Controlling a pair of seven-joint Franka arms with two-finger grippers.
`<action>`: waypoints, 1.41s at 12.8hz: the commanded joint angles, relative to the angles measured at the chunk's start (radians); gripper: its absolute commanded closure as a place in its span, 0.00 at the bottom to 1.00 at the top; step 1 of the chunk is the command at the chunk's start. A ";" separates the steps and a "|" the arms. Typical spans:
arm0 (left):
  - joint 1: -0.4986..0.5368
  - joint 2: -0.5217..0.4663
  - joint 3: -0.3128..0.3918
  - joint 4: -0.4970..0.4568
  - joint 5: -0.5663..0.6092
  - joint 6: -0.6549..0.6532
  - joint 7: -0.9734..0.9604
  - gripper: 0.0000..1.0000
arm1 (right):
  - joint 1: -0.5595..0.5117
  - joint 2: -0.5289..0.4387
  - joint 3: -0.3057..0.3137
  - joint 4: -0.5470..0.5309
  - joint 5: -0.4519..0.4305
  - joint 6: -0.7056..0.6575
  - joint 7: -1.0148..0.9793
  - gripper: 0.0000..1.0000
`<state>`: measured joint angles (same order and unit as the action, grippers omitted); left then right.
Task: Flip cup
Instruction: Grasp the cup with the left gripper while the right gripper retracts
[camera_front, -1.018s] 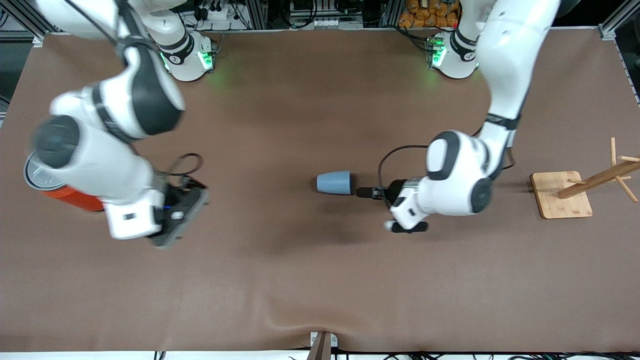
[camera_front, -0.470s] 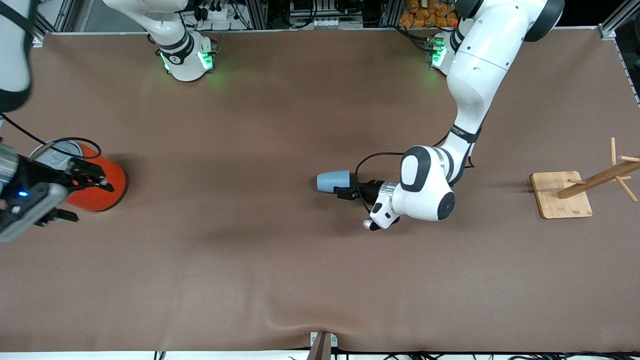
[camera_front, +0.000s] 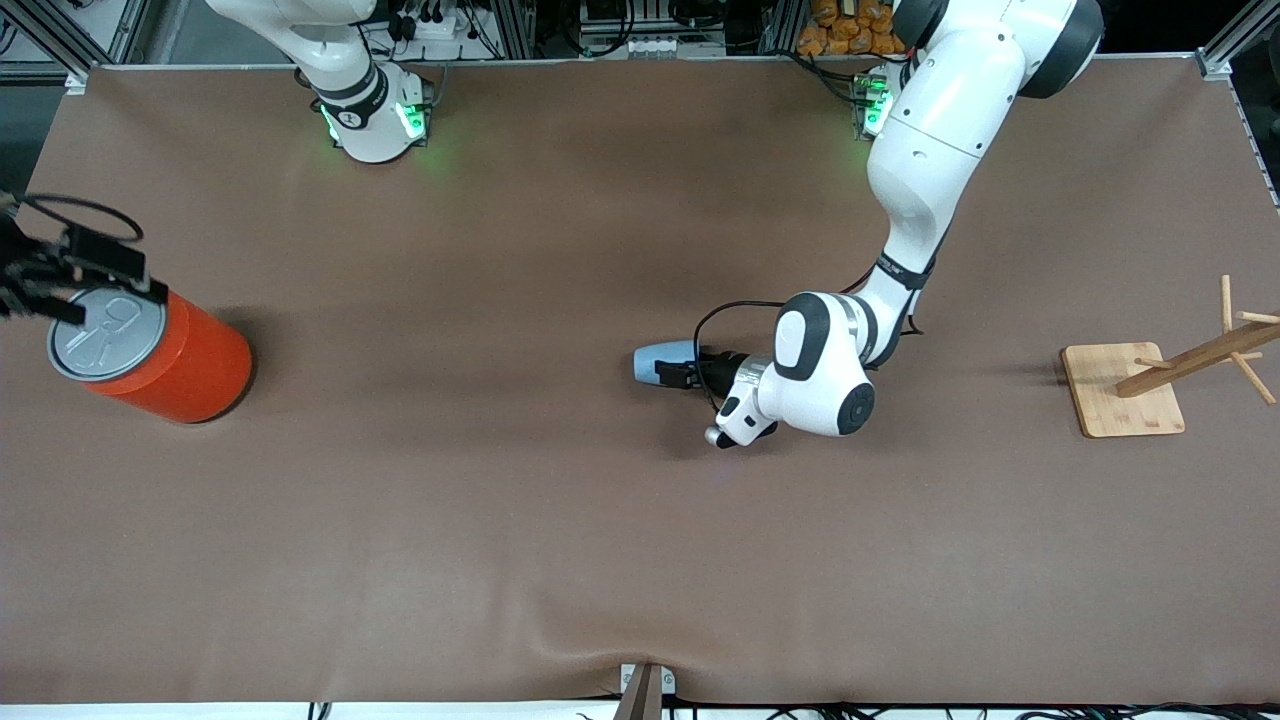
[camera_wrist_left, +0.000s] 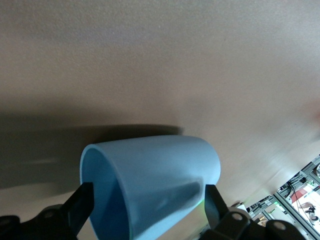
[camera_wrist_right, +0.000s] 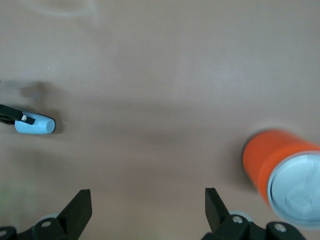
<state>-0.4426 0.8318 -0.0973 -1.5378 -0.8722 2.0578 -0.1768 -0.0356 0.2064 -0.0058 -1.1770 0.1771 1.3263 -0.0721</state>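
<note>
The light blue cup (camera_front: 648, 360) lies on its side near the middle of the brown table, its mouth turned toward the left arm's end. My left gripper (camera_front: 676, 373) is down at table height, and its open fingers reach along both sides of the cup's mouth end. In the left wrist view the cup (camera_wrist_left: 150, 175) fills the gap of that gripper (camera_wrist_left: 146, 200), one dark finger (camera_wrist_left: 80, 205) beside the rim. My right gripper (camera_front: 95, 285) hangs open over the orange can (camera_front: 170, 365), with nothing between its fingers (camera_wrist_right: 148, 200). It sees the cup (camera_wrist_right: 36, 125) far off.
The orange can (camera_wrist_right: 280, 170) with a grey pull-tab lid stands at the right arm's end of the table. A wooden rack on a square base (camera_front: 1120, 390) stands at the left arm's end.
My left gripper has slid toward the cup and now straddles its mouth end. The right arm has swung away from the middle to above the can at the table's end.
</note>
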 joint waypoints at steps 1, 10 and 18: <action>-0.002 0.000 0.005 0.005 -0.022 0.010 0.003 0.25 | 0.023 -0.168 -0.023 -0.203 -0.050 0.043 0.099 0.00; 0.002 -0.026 0.014 0.010 -0.011 0.010 -0.039 1.00 | 0.040 -0.254 -0.019 -0.321 -0.073 0.088 0.225 0.00; 0.096 -0.232 0.166 0.008 0.537 0.007 -0.038 1.00 | 0.034 -0.234 -0.019 -0.285 -0.111 0.083 0.225 0.00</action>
<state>-0.3630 0.6484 0.0539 -1.5008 -0.4504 2.0661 -0.2026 -0.0015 -0.0442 -0.0235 -1.4954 0.0757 1.4245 0.1456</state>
